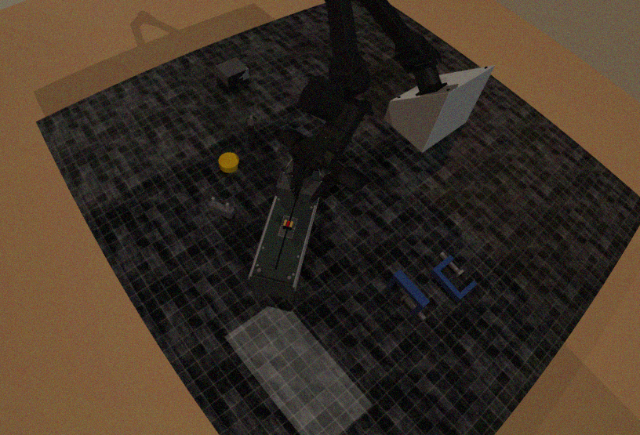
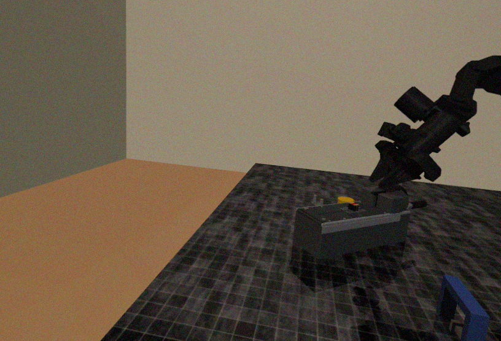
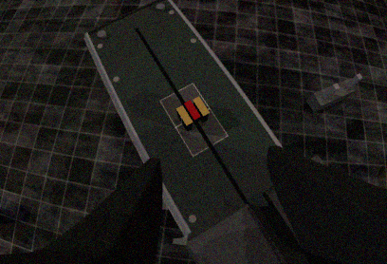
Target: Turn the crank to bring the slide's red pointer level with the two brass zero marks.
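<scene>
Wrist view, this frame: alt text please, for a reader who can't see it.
Seen from the wrist, the open gripper hangs over the near end of a long grey machine, its dark fingers spread to either side. Midway along the central slot, the red pointer sits between two brass marks.

– What colours on the machine?
– A dark green-grey body with pale grey side rails, a red pointer between two brass marks

– And the bench?
– An orange-tan bench under a black-and-grey checked mat, with one paler grey checked patch

– Anything else?
– A yellow disc, two blue brackets, a white wedge-shaped block, a small grey box, and a black arm with its black tool
</scene>
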Controlling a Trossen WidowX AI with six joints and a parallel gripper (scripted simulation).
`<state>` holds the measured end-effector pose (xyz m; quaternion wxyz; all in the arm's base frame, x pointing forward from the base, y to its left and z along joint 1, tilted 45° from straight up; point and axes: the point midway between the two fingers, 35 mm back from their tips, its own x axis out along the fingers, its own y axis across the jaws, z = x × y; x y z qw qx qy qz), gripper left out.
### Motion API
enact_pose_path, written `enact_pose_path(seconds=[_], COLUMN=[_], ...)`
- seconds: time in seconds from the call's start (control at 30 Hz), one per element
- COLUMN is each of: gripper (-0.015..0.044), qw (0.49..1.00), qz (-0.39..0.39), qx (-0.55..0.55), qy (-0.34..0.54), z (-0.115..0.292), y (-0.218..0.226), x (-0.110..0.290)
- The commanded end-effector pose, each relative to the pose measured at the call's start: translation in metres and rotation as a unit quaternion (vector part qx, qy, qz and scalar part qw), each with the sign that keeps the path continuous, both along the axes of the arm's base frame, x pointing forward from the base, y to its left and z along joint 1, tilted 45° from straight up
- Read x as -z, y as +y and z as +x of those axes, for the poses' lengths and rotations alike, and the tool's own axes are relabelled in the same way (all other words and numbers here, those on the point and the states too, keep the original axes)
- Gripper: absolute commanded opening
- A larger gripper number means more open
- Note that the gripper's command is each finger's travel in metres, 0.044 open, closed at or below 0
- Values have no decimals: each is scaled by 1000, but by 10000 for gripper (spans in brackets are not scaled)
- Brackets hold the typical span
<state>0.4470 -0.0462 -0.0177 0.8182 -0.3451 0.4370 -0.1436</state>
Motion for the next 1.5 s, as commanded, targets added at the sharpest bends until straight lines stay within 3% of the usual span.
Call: enact_pose_path(seconds=[0.0,0.13,0.2,0.77,1.37,1.47], gripper=[315,420,440,0,0,79], qw=[1000,1000,1000,1000,1000,1000], qz=[-1,-1,-1,-1,0,0], qx=[0,0,0,0,0,0], qy=[0,0,0,0,0,0], z=[0,0,0,0,0,0], y=[0,0,0,0,0,0], x=[0,0,0,0,0,0])
